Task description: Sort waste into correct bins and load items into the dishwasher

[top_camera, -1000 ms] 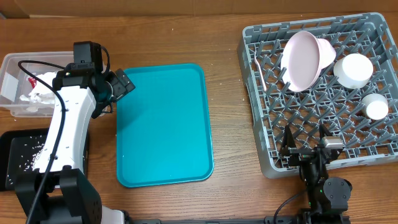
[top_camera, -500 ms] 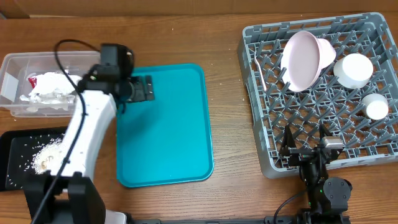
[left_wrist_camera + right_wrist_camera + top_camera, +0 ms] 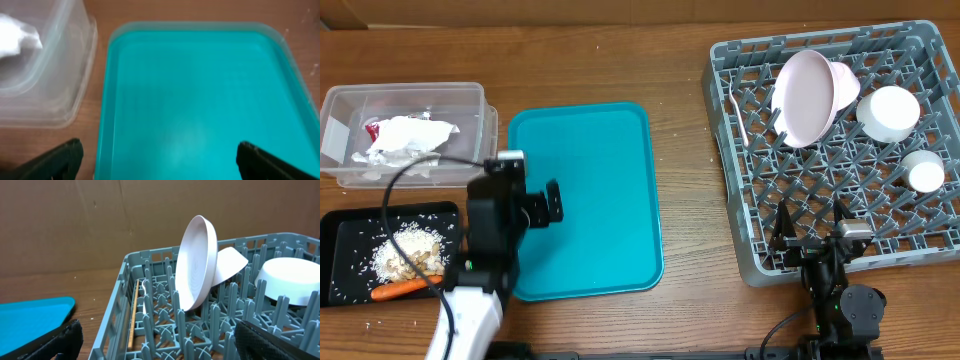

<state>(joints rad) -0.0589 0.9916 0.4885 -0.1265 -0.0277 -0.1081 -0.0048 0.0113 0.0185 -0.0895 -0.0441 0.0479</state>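
Observation:
The clear tub (image 3: pixel 340 105) at the far left holds crumpled white napkins (image 3: pixel 410 135) and a small red wrapper (image 3: pixel 372 127). The black tray (image 3: pixel 345 225) in front of it holds beige food scraps (image 3: pixel 408 250) and an orange carrot stick (image 3: pixel 405 289). The grey dish rack (image 3: pixel 740 200) holds the pink plate (image 3: pixel 805 95), a white bowl (image 3: pixel 888 112), a second white bowl behind the plate (image 3: pixel 231 262), a small cup (image 3: pixel 923 171) and a white fork (image 3: pixel 738 110). My left gripper (image 3: pixel 542 204) is open and empty over the teal tray's left edge. My right gripper (image 3: pixel 810 228) is open and empty at the rack's front edge.
The teal serving tray (image 3: pixel 605 180) lies bare between the bins and the rack. In the left wrist view the tub's corner (image 3: pixel 75 75) sits just left of the tray (image 3: pixel 200 100). A few crumbs lie on the wooden table (image 3: pixel 680 60).
My left arm has drawn back from the clear tub toward the table's front, its gripper now over the teal tray's left edge. The black tray's scraps and carrot have come into view.

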